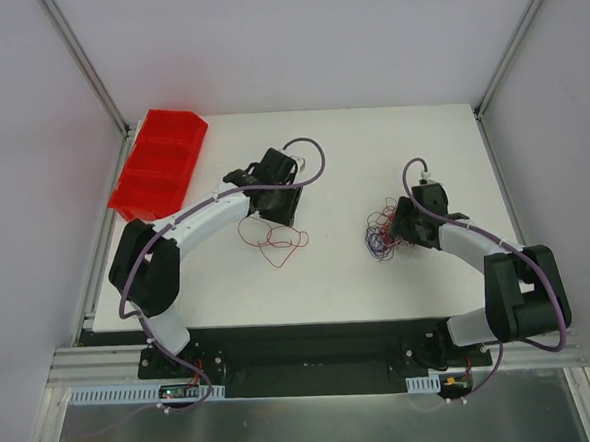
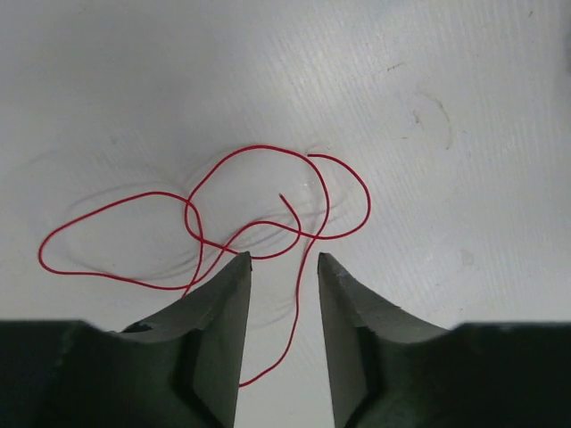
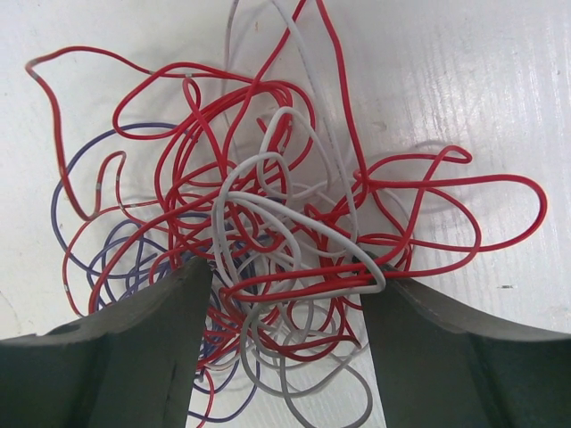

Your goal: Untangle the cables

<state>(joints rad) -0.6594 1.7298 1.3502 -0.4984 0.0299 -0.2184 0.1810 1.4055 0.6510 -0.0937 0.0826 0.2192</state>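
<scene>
A tangle of thin red, purple and pale grey cables (image 1: 380, 236) lies on the white table, right of centre. My right gripper (image 1: 397, 233) is at its right side. In the right wrist view the right gripper (image 3: 285, 272) is open, with the tangle (image 3: 259, 198) bunched between its fingers. A single red cable (image 1: 274, 242) lies apart in loose loops left of centre. My left gripper (image 1: 275, 218) hangs just behind it. In the left wrist view the left gripper (image 2: 284, 260) is open, and a strand of the red cable (image 2: 268, 147) runs between its fingers on the table.
A red compartment bin (image 1: 159, 164) sits at the table's far left corner. The white table (image 1: 351, 147) ends at metal frame posts at the back corners. Thick mauve cables run along both arms.
</scene>
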